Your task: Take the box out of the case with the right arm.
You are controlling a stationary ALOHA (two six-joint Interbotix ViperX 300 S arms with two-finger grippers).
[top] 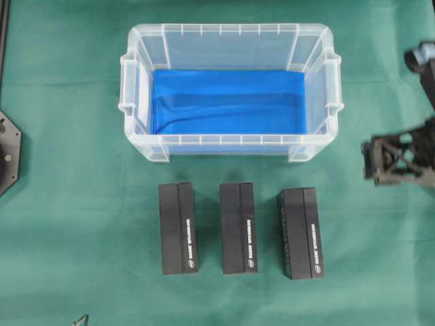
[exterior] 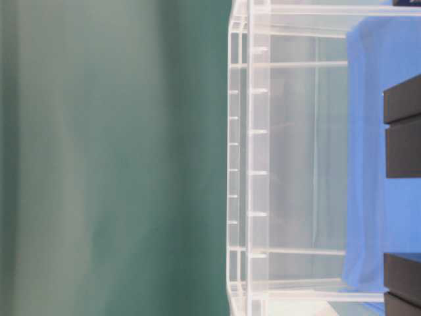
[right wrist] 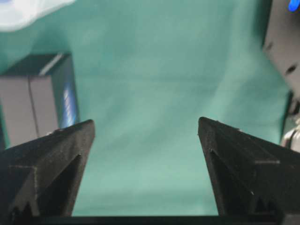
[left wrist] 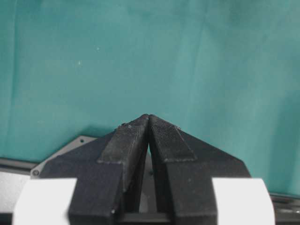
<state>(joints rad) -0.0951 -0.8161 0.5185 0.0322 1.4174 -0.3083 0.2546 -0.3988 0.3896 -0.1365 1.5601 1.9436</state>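
Case (top: 231, 47) sits empty at twelve o'clock, just blue cloth (top: 228, 102) inside; three boxes (top: 238, 227) line the surface at six. Right end effector (right wrist: 146, 129) hangs wide open at three o'clock, holding nothing. Removal looks done; retreat comes next.

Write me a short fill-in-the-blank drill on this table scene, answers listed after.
1. The clear plastic case holds only a ____ cloth.
2. ____ black boxes lie outside the case.
3. The right gripper is ____.
4. The left gripper is ____.

Missing words: blue; three; open; shut
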